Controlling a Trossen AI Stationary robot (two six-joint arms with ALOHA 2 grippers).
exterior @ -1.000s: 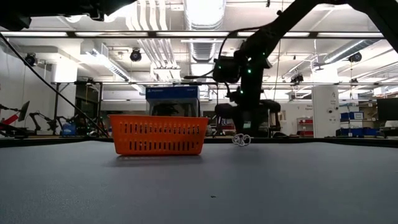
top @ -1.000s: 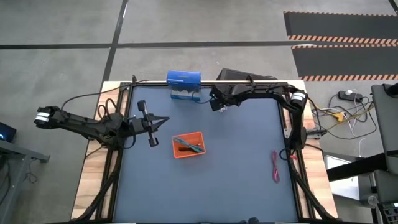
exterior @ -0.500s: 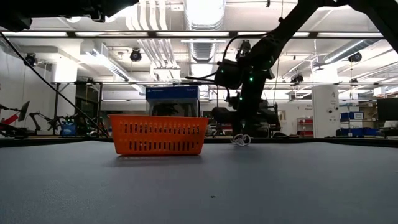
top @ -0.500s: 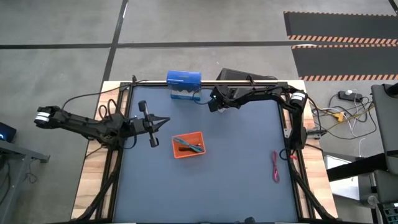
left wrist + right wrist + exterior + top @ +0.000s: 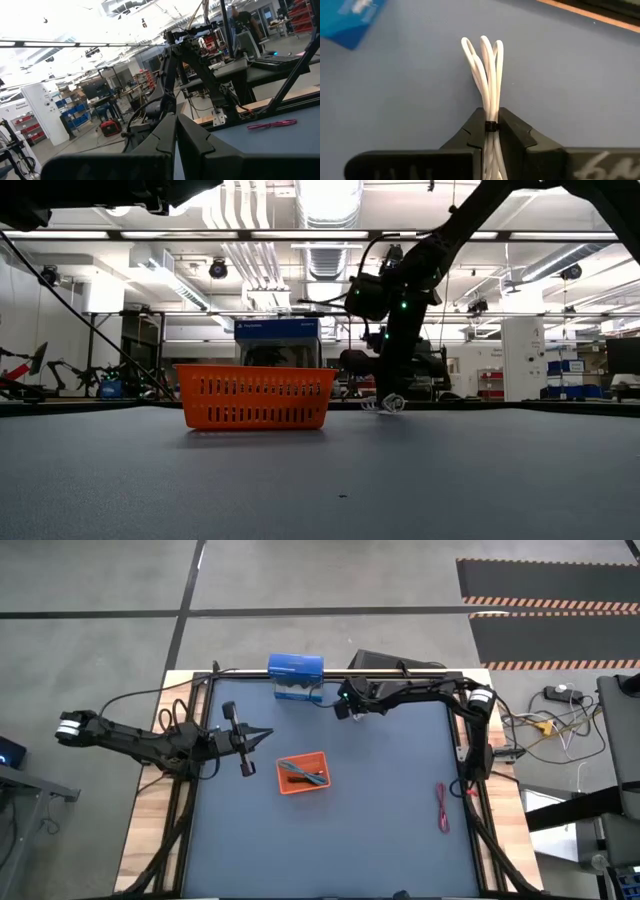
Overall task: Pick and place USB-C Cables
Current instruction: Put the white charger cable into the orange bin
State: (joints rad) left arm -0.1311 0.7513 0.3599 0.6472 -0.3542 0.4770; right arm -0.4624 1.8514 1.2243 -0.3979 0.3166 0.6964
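A white USB-C cable bundle [image 5: 488, 65] lies on the blue-grey table near its far edge, beside a blue box [image 5: 296, 677]; my right gripper [image 5: 346, 710] is shut on it. The same white cable [image 5: 390, 404] shows at table level in the low view. An orange tray [image 5: 302, 773] near the table's middle holds a black and a teal cable. A red cable [image 5: 441, 808] lies flat near the right edge. My left gripper [image 5: 264, 734] waits shut at the table's left side, left of the tray. My right gripper pinches the white bundle between its two fingers at the black tie around its middle [image 5: 491, 126]. The fingers come from above, pointing down, and lie along the bundle. The looped end [image 5: 487, 47] sticks out past the fingertips, and the bundle rests on the table.
A black box [image 5: 378, 661] stands behind the table's far rail. Wooden strips [image 5: 150, 810] border the mat on the left and right. The red cable [image 5: 272, 124] also shows far off in the left wrist view. Bare mat lies in front of the tray.
My right gripper has dropped a little toward the white cable, shifted slightly toward the table's left edge, and shut on the bundle. The cable has stayed on the table.
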